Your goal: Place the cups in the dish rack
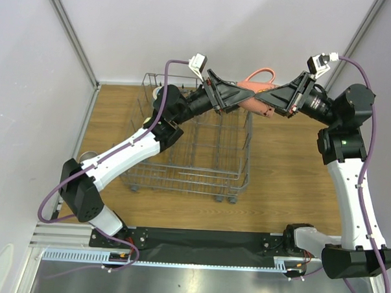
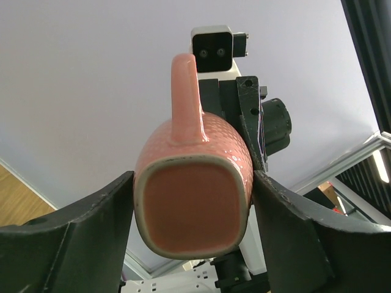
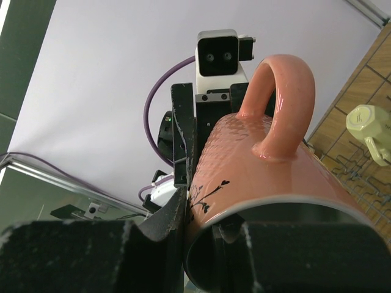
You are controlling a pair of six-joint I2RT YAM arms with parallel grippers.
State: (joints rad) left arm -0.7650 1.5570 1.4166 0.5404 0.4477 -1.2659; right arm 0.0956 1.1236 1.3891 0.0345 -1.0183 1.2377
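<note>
A salmon pink mug [image 1: 254,101] hangs in the air above the right end of the dish rack [image 1: 181,166], lying sideways with its handle up. My right gripper [image 1: 267,101] is shut on its rim, one finger inside the mouth and one outside [image 3: 168,223]. My left gripper [image 1: 238,96] meets it from the other side. In the left wrist view its two fingers [image 2: 116,213] press against both sides of the mug's base [image 2: 192,210]. A pale yellow cup [image 3: 366,125] sits on the rack's tines [image 3: 357,168]. Another pale cup [image 1: 146,122] shows in the rack's left part.
A small cup [image 1: 88,157] stands on the wooden table left of the rack, close under my left arm. The rack's upright tines and high wire sides lie directly below both grippers. A wall and metal posts close off the back.
</note>
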